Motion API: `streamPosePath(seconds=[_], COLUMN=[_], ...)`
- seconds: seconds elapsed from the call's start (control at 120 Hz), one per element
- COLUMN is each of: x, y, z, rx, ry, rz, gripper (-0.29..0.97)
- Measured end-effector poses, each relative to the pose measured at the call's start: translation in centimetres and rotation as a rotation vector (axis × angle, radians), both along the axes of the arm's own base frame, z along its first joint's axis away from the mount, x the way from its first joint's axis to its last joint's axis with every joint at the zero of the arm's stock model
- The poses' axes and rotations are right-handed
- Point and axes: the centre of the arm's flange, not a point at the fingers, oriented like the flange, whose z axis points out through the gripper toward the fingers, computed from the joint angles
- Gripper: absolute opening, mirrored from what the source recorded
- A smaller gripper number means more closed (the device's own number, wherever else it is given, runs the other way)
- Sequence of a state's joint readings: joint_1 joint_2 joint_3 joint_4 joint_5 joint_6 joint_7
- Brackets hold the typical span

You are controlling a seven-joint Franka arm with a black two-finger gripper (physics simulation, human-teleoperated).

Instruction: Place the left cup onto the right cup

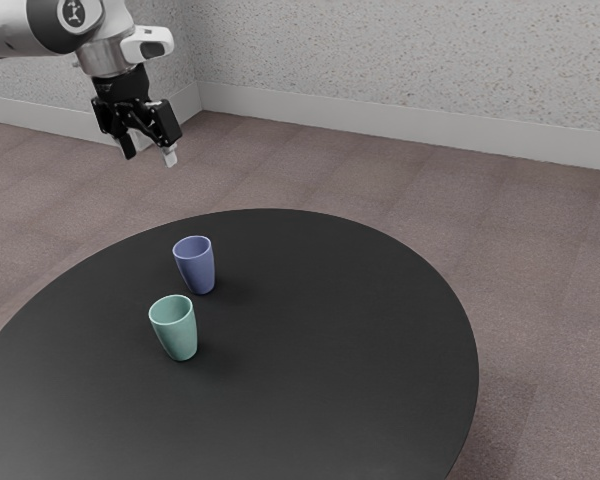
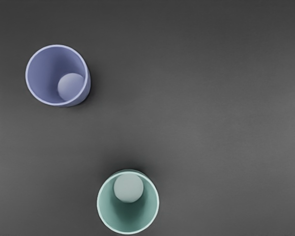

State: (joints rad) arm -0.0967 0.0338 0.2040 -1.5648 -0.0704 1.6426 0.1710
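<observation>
Two cups stand upright and apart on the round black table [image 1: 360,330]. The blue cup [image 1: 195,264] is farther back; the green cup [image 1: 173,327] is nearer the front, slightly toward the exterior view's left. My gripper [image 1: 149,152] hangs high above the table's back left, well clear of both cups, open with nothing between its fingers. Looking straight down in the wrist view, the blue cup [image 2: 57,75] and the green cup [image 2: 128,202] both show hollow insides.
The table's curved edge [image 1: 470,340] runs along the exterior view's right. Brown carpet floor [image 1: 500,210] and a grey wall with a white baseboard [image 1: 400,115] lie behind it.
</observation>
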Motion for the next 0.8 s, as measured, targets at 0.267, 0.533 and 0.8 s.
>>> streamPosePath(seconds=[0.267,0.533,0.8], x=[0.1,0.4,3.4], y=[-0.2,-0.2,-0.7], z=[0.0,-0.7,-3.2], rx=[0.003,0.002,0.017], ry=[-0.001,0.010,0.029], rz=[-0.004,-0.002,-0.005], gripper=[0.68,0.68,0.68])
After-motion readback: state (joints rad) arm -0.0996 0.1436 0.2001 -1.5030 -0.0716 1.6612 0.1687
